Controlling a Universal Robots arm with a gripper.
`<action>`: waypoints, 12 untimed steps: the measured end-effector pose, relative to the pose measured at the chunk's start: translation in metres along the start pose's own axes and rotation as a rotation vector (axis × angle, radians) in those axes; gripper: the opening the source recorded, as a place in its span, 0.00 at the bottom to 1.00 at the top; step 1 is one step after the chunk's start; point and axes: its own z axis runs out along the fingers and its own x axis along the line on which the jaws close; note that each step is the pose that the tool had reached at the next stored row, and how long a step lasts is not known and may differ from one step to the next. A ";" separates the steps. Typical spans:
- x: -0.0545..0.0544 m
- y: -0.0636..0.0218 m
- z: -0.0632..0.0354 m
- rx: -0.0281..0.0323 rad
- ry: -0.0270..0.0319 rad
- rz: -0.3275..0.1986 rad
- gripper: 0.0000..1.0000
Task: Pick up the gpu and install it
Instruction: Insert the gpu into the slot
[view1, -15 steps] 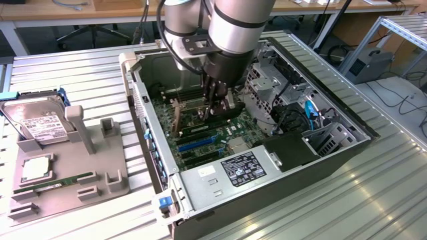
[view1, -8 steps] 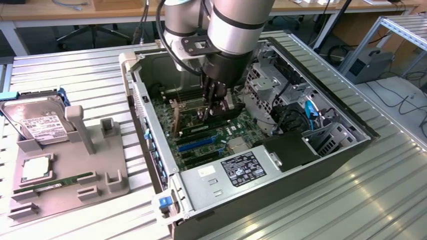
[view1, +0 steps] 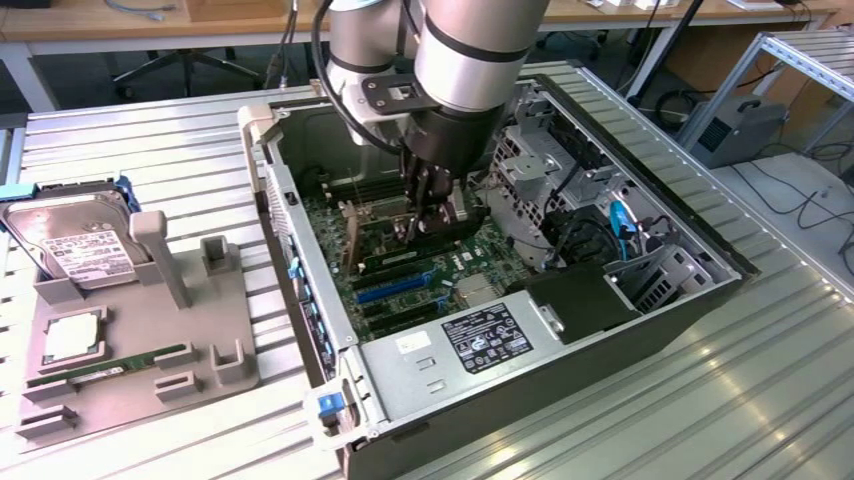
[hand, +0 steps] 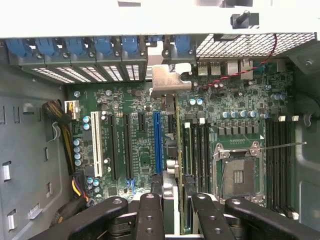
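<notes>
The gpu (hand: 178, 150) shows edge-on in the wrist view as a thin dark card standing over the green motherboard (hand: 225, 100). Its silver bracket (hand: 169, 80) lies at the case's rear slot openings. My gripper (hand: 177, 215) is shut on the card's near end, with a black finger (hand: 150, 215) on either side of it. In the exterior view the gripper (view1: 434, 215) reaches down inside the open computer case (view1: 694, 300), low over the motherboard beside the blue slots (view1: 394, 285). Whether the card sits in a slot I cannot tell.
A grey tray (view1: 220, 355) at the exterior view's left holds a silver hard drive (view1: 74, 250), a processor (view1: 74, 335) and a green RAM stick (view1: 127, 362). Inside the case are the power supply (view1: 474, 340), a drive cage (view1: 534, 160), cables (view1: 621, 225) and the empty CPU socket (hand: 237, 175).
</notes>
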 end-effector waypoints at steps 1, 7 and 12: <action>0.000 0.0000 0.0002 -0.0001 0.0002 0.000 0.27; 0.002 -0.0002 0.0014 0.0000 0.0000 0.000 0.27; 0.003 -0.0003 0.0021 0.0000 0.0001 0.000 0.27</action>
